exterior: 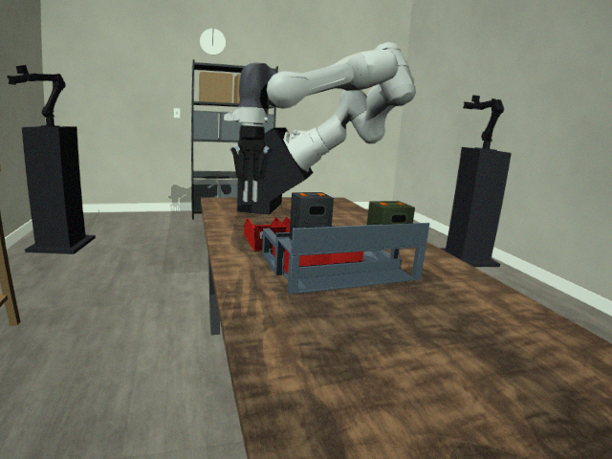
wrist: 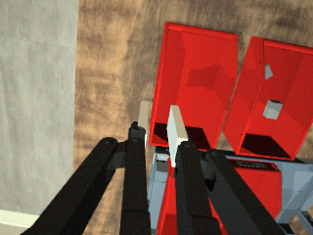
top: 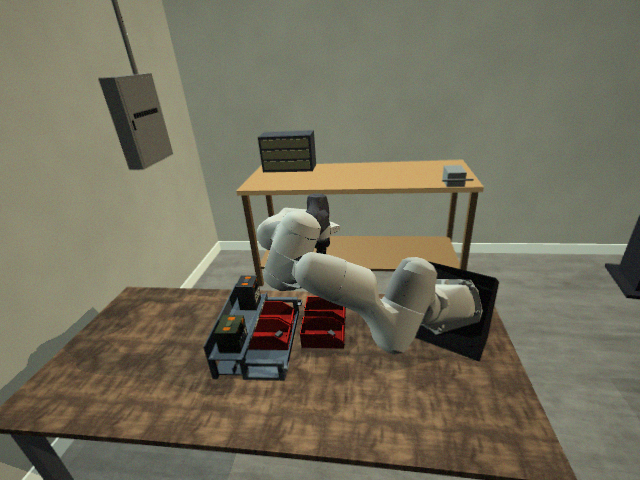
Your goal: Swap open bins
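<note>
Two red open bins stand side by side on the table next to the grey shelf (top: pixel 253 330). The far one (top: pixel 324 305) is empty and fills the upper middle of the wrist view (wrist: pixel 196 83). The near one (top: pixel 321 331) holds small grey parts, as the wrist view (wrist: pixel 274 98) shows. My gripper (wrist: pixel 157 115) hangs above the empty bin's outer side wall, well clear of it in the exterior view (exterior: pixel 250 197). Its fingers stand a little apart with nothing between them. The shelf holds two more red bins (top: pixel 271 320). Its near end place (top: pixel 262 365) holds no bin.
A dark grey box (top: pixel 247 291) and a green box (top: pixel 230 330) stand on the shelf's upper board. The table's far edge (wrist: pixel 75 98) lies close beside the empty bin. The robot's black base (top: pixel 460 320) stands at the table's right.
</note>
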Motion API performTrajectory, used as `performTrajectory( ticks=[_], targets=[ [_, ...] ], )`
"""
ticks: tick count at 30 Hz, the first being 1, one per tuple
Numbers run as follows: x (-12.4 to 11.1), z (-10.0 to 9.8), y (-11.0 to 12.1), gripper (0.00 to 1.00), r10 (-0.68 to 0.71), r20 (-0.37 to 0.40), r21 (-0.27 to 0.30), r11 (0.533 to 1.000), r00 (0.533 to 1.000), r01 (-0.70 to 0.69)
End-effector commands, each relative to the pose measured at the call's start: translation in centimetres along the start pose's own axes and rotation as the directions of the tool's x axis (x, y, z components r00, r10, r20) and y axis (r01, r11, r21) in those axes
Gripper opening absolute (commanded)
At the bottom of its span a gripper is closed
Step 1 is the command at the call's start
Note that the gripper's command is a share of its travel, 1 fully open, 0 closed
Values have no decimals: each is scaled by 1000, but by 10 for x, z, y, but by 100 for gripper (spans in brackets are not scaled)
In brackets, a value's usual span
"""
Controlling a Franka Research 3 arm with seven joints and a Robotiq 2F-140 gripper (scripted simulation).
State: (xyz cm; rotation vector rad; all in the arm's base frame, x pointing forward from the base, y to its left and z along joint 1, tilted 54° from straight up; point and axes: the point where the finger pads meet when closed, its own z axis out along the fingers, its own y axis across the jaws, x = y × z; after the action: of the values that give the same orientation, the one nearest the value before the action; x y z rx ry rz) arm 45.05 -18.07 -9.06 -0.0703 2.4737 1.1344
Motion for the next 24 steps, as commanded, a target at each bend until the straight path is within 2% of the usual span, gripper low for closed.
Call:
performTrajectory(
  ticks=[1, 3, 4, 24],
  targets=[
    [-1, -2, 0, 15, 3, 0, 0, 1000, 1000, -3],
    [-1, -2, 0, 15, 3, 0, 0, 1000, 1000, -3],
    [-1, -2, 0, 0, 3, 0, 0, 1000, 1000, -3],
    [-1, -2, 1, 0, 3, 0, 0, 1000, 1000, -3]
  ],
)
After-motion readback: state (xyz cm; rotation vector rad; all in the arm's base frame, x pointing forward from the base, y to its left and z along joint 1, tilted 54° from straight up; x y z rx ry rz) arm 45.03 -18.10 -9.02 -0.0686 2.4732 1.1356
